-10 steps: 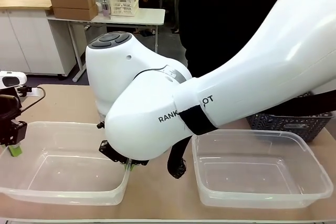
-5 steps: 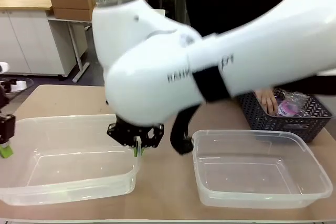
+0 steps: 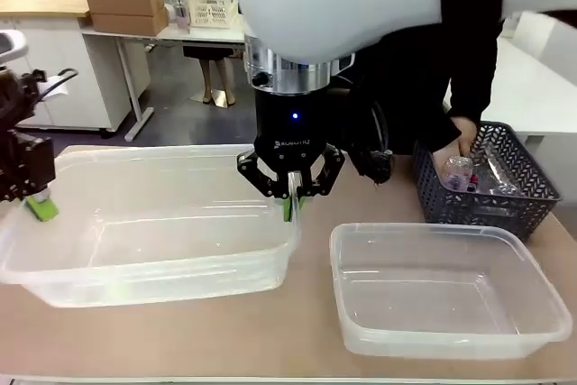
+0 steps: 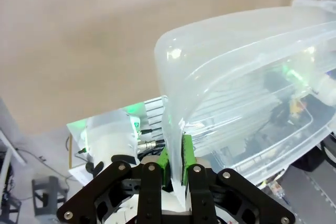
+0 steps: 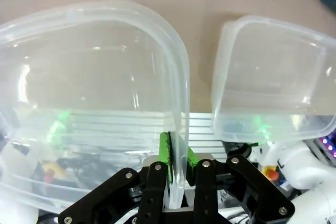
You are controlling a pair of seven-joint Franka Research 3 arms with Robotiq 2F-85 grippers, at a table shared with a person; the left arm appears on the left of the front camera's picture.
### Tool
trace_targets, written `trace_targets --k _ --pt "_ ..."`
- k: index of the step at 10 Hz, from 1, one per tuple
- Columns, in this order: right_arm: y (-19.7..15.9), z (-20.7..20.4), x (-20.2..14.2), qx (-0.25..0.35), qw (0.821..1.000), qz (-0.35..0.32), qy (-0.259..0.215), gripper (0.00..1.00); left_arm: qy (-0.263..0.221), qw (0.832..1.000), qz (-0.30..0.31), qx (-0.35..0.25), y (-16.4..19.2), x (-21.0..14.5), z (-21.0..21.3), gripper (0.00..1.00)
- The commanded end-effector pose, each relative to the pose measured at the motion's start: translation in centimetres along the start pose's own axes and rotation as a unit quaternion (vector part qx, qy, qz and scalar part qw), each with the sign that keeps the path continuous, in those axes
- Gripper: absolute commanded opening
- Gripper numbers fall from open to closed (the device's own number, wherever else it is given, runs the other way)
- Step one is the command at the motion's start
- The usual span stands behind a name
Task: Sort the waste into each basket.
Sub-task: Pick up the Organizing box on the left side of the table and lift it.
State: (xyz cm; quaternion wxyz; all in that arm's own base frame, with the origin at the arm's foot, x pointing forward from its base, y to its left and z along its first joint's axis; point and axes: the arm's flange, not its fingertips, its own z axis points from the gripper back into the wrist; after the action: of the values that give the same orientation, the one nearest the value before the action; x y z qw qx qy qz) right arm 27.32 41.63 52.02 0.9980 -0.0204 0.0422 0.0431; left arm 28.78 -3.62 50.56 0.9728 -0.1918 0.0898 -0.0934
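A large shallow clear tub hangs tilted above the table, held at both ends. My left gripper is shut on its left rim, and the left wrist view has the tub wall pinched between my left gripper. My right gripper is shut on the right rim; the right wrist view shows the same tub clamped in my right gripper. The dark lattice basket stands at the far right with clear plastic bottles inside. No cans are in view.
A second large clear tub rests on the table at the front right, also seen as the second tub beside the held one. A person's hand reaches into the lattice basket. Desks and boxes stand far behind.
Both grippers have lifted the left tub off the table and carried it up and to the right. The right arm has risen, uncovering the lattice basket and the person's hand.
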Motion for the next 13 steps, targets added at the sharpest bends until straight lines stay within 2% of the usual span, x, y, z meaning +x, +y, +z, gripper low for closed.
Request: trace_targets --k 1,3,4,5,6,7,9,11,12,13 --pt "1.2 -0.8 -0.4 0.004 1.0 -0.008 0.0 0.0 0.004 1.0 0.007 -0.005 2.1 -2.0 -1.7 0.0" --pt "1.2 -0.8 -0.4 0.004 1.0 -0.008 0.0 0.0 0.004 1.0 0.007 -0.005 2.1 -2.0 -1.7 0.0" --pt "0.9 -0.3 -0.6 0.0 1.0 0.003 -0.001 0.06 0.009 1.0 0.017 -0.001 1.4 -0.8 -1.6 0.07" --pt "-0.7 -1.8 0.7 0.016 1.0 0.009 0.014 0.06 -0.004 0.997 0.071 -0.02 0.9 1.0 -2.2 0.07" --pt "-2.5 -2.6 1.8 0.013 1.0 -0.014 0.011 0.06 -0.028 0.989 0.14 -0.045 0.9 4.0 -2.1 0.07" --pt "-4.7 -2.9 2.6 0.027 0.999 -0.024 0.002 0.06 -0.04 0.986 0.146 -0.071 -0.2 6.7 -1.5 0.07" --pt "-9.4 -3.5 3.3 0.044 0.999 -0.02 -0.001 0.06 -0.06 0.987 0.112 -0.102 -4.4 11.4 -0.4 0.07" --pt "-14.8 -3.3 2.0 0.088 0.995 -0.039 0.01 0.06 -0.041 0.993 0.068 -0.086 -8.1 14.1 -0.9 0.07" --pt "-17.7 -2.9 1.5 0.1 0.992 -0.072 0.038 0.06 -0.041 0.996 0.052 -0.065 -9.4 14.9 -1.0 0.07" --pt "-19.4 -2.0 1.0 0.142 0.984 -0.085 0.06 0.06 -0.043 0.997 0.04 -0.05 -10.2 15.2 -1.0 0.07"
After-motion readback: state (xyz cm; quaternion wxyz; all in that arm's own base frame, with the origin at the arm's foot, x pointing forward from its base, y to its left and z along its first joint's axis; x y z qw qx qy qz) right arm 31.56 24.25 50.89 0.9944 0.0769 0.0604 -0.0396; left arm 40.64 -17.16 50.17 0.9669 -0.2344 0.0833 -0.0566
